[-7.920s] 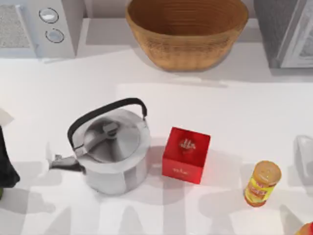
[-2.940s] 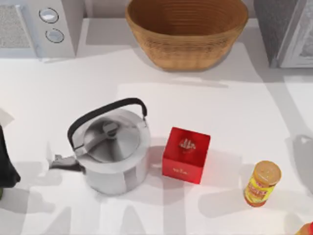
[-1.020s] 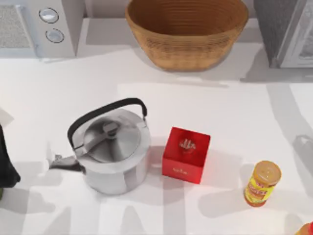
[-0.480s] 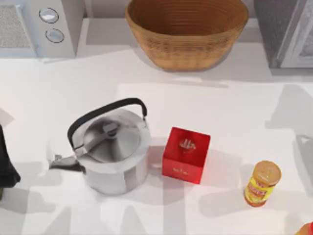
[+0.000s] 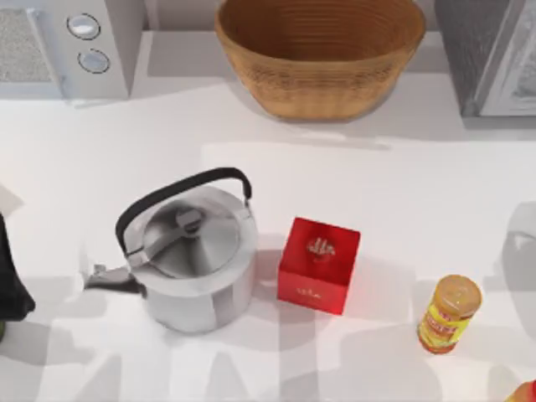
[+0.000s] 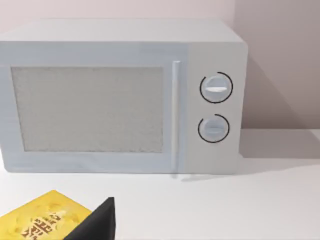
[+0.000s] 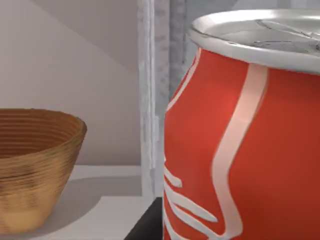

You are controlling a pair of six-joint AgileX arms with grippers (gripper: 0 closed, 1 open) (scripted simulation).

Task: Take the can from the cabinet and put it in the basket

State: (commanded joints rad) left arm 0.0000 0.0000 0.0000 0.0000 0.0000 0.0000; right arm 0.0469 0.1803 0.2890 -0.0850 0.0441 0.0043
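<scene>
1. In the top view, the large round tan-brown woven wicker basket sits at the upper centre of the frame; the grey speckled-sided cabinet with a pale white-framed door panel fills the upper right corner, close beside the basket.
2. A white appliance with two round knobs occupies the upper left corner; the left wrist view faces its mesh door and knobs from close by.
3. On the white table, a shiny steel kettle with a black arched handle stands left of centre; a red cube box stands just beside it to the right; a yellow jar with an orange lid stands at the lower right.
4. The slim red soda can with white script lettering looms very close in the right wrist view, upright, its silver top at the upper right of the frame; a grey speckled cabinet edge rises right beside it, and the basket shows at the lower left.
5. Whether the right gripper's fingers are apart or clamped on the can cannot be told.
6. The left arm sits parked at the left edge of the top view; a yellow printed box lies in the lower left corner of the left wrist view.
</scene>
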